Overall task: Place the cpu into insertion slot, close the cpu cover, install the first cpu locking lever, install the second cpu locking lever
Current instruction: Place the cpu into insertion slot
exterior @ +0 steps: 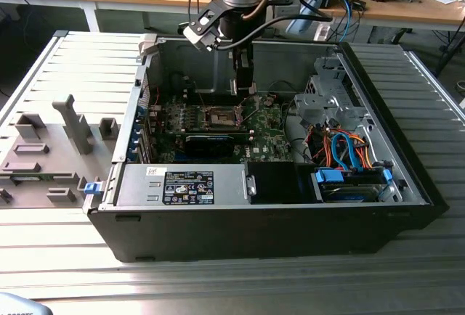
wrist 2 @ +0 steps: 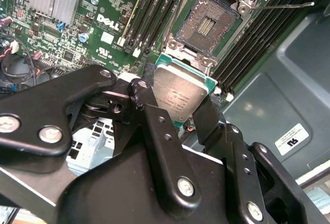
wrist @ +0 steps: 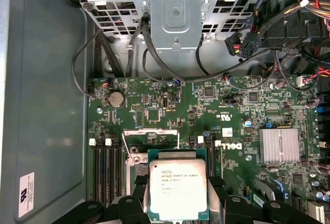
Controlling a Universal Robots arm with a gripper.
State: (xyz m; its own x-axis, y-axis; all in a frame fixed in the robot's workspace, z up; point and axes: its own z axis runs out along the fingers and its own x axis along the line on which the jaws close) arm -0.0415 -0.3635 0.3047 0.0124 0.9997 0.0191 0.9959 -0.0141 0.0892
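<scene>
At the exterior view's left, a grey fixture plate (exterior: 43, 148) lies beside the open computer case (exterior: 276, 221). Inside the case, the insertion slot (exterior: 220, 117) sits bare on the green board, at about seven o'clock from the gripper (exterior: 243, 88). The gripper clamps the cpu (wrist 2: 180, 92) by its edges, clear of the slot. Orange and blue cables (exterior: 349, 152) lie at four o'clock from the gripper.
</scene>
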